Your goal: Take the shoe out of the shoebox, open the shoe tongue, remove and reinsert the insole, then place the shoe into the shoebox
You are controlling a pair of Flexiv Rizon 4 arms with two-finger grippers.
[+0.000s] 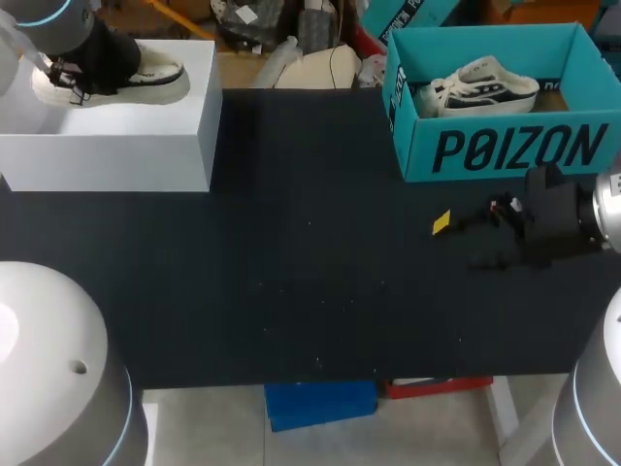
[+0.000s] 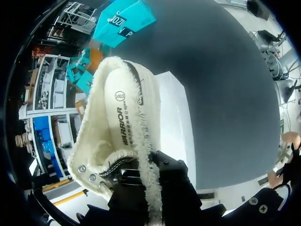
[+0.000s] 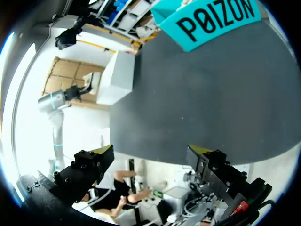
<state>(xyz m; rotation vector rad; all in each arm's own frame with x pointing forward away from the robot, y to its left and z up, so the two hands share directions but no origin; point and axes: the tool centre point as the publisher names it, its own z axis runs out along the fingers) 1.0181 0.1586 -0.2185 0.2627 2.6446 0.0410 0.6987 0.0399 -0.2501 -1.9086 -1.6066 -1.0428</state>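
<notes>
A cream shoe (image 1: 146,78) with fleecy lining is held up over a white box (image 1: 116,146) at the table's far left. My left gripper (image 1: 63,78) is by its lace eyelets. In the left wrist view the left gripper (image 2: 150,183) is shut on the fleecy edge of the shoe (image 2: 117,122); its tips are hidden, and the pale insole (image 2: 118,101) lies inside. The teal shoebox (image 1: 505,146) stands at the far right with a second, black-and-white shoe (image 1: 485,87) in it. My right gripper (image 1: 461,243) hangs open in front of the box, nothing between its fingers (image 3: 106,150).
The black table top (image 1: 291,252) stretches between the white box and the shoebox. In the right wrist view the shoebox (image 3: 211,21) is ahead, and the white box (image 3: 120,77) stands farther off with my left arm (image 3: 61,101) beside it.
</notes>
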